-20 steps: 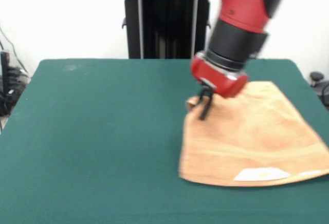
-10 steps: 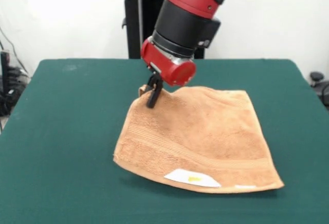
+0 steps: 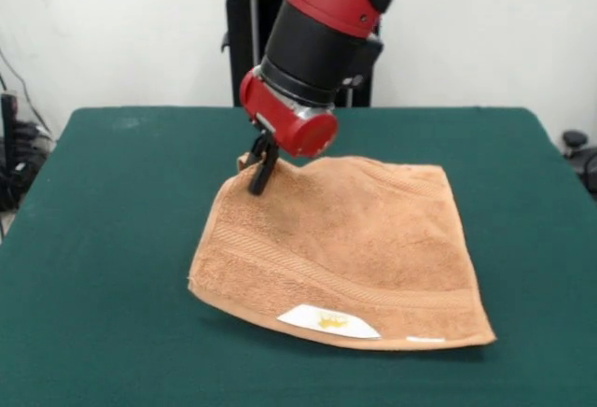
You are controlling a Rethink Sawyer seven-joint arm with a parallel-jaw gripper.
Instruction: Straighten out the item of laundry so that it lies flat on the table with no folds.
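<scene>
Arm (image 3: pixel 322 24) tilted down; tool (image 3: pixel 259 166) clenched on raised towel (image 3: pixel 345 248) corner.

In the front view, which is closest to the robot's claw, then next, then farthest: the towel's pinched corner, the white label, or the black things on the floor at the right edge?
From the claw, in the front view:
1. The pinched corner of the towel, right in the claw.
2. The white label, at the towel's near edge.
3. The black things, off the table at the right edge.
</scene>
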